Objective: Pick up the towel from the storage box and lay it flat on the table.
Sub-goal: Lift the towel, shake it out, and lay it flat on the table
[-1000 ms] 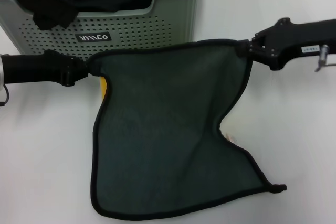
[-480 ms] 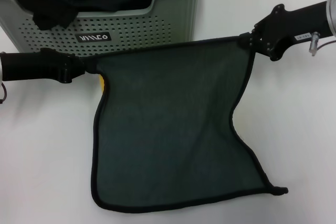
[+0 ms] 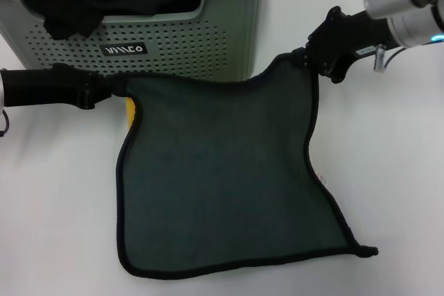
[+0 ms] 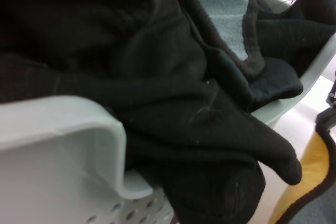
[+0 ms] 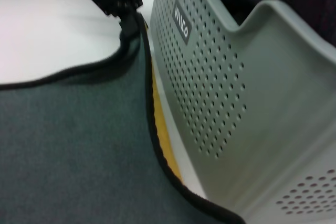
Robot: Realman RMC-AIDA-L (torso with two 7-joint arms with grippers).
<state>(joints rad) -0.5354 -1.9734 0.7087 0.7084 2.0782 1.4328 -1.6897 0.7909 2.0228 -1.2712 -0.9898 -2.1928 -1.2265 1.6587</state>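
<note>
Plush towel grey-green face up, black hem, left hand and right hand each pinching a corner

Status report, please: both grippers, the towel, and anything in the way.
Left gripper and right gripper each pinch a far towel corner. Towel out of storage box, dark face up, mostly on table. Far edge close against the box.

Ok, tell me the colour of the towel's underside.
Yellow: the towel shows a yellow strip under its black hem beside the storage box, clearest in the right wrist view.
</note>
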